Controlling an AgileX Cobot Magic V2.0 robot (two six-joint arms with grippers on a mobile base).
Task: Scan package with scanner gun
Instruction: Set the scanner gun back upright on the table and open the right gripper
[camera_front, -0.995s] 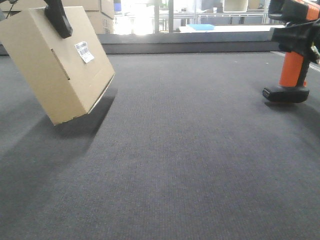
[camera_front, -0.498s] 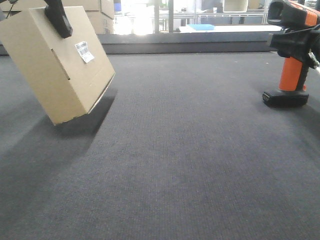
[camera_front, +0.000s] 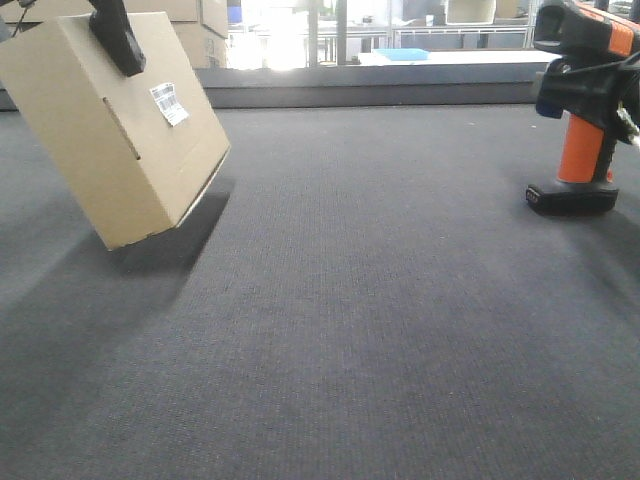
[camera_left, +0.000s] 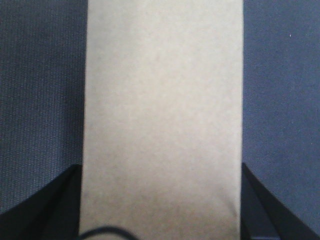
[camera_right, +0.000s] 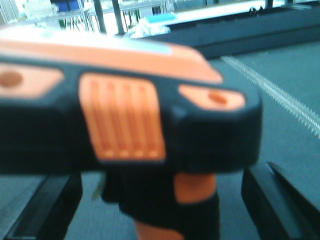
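Dark grey carpeted surface (camera_front: 380, 300). Your left gripper (camera_left: 160, 220) clamps plain brown cardboard box (camera_front: 115, 125), tilted, white barcode label (camera_front: 168, 103) exposed. Right gripper (camera_right: 155, 200) releases orange-black scanner gun (camera_front: 585, 110), well apart. Scanner set back down; drawing back right gripper left.

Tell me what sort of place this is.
Probably a warehouse or parcel-handling workspace. A cardboard package with a barcode label hangs tilted over a dark mat, an orange scanner gun stands nearby, and more cardboard boxes sit stacked behind.
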